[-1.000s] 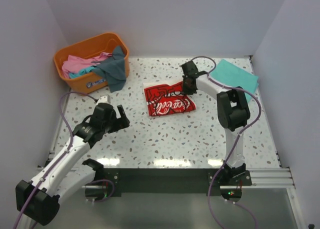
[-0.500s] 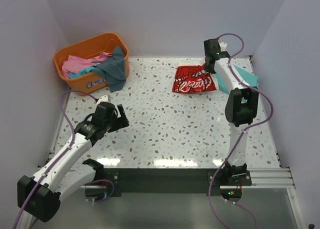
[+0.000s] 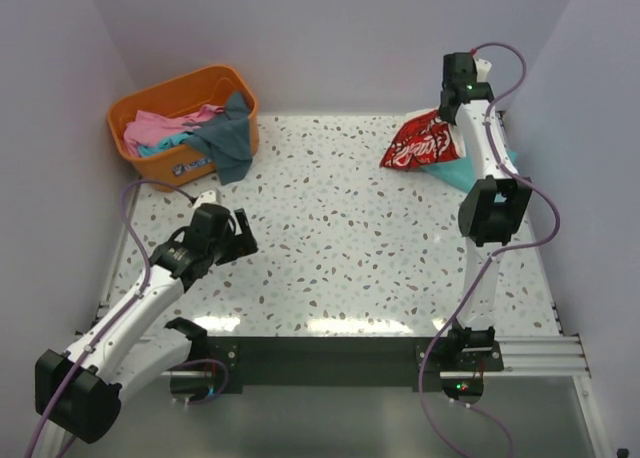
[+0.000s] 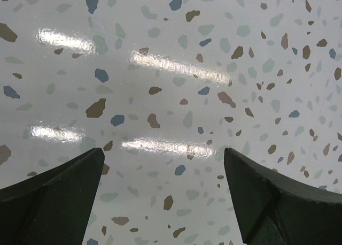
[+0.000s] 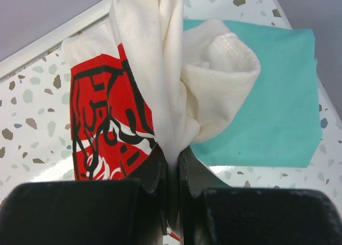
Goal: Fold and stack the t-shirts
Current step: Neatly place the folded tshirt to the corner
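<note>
hanging limp from the right gripper [image 5: 171,157], which is clamped on a bunched fold, the cream-white t-shirt [image 5: 140,52] sags over the teal-green t-shirt [image 5: 267,100] at far right, seemingly soft, light, likely best held by edges; the left gripper [image 4: 163,165] gapes empty.

Worktop [image 4: 176,52]: glossy white, speckled with blue, brown and grey-green flecks.

Cream-white t-shirt [image 5: 155,52], upper right of the top view: red rectangular print with white lettering; black outlines show in the right wrist view.

Teal-green t-shirt [image 5: 267,106]: plain, one even shade.

Basket [image 3: 175,80], upper left of the top view: orange. It holds a pink t-shirt [image 3: 150,128], teal cloth [image 3: 175,141] and a dark grey-blue t-shirt [image 3: 232,138].

Left claw [image 4: 163,154] and right claw [image 5: 171,154]: black.

Left arm [image 3: 130,313] and right arm [image 3: 470,278]: white shells, black joints.

Cables [image 3: 128,208]: purple.

Walls [image 3: 320,38]: pale lavender.
</note>
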